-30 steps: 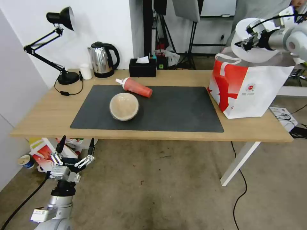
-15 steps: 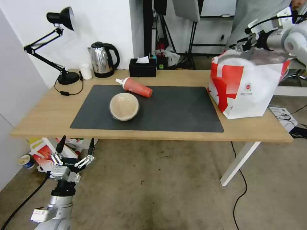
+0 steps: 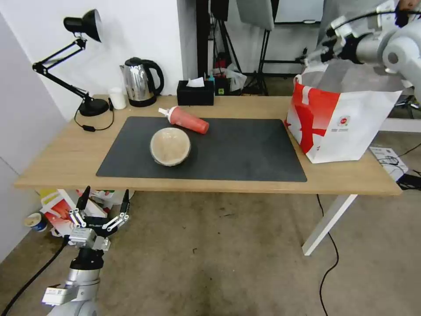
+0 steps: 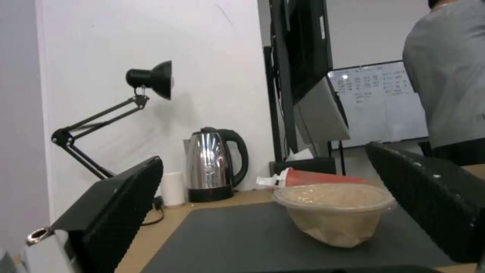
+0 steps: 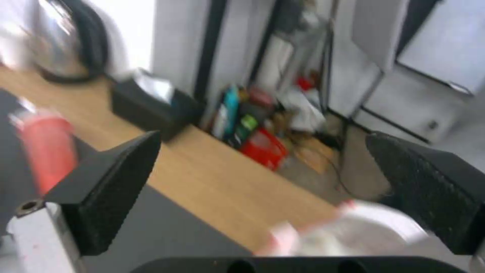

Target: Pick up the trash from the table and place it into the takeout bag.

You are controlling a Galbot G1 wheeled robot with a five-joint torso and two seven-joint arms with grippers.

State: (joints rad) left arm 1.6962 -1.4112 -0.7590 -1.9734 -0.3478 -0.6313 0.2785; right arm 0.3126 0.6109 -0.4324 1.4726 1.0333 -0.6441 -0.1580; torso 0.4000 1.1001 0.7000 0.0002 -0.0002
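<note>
Red drink cup (image 3: 186, 119) lies on its side on the dark grey mat (image 3: 245, 153), long axis running left-rear to right-front, white spouted lid toward the steel kettle (image 3: 139, 82). Beige lidded takeout bowl (image 3: 170, 146) sits upright just in front of it. Takeout bag (image 3: 340, 120) stands at the table's (image 3: 66, 158) right end. Right gripper (image 3: 312, 55) extended above the bag's rear edge, fingers apart, holding nothing. Left gripper (image 3: 104, 206) parked in front of the table, above tabletop height, fingers spread.
</note>
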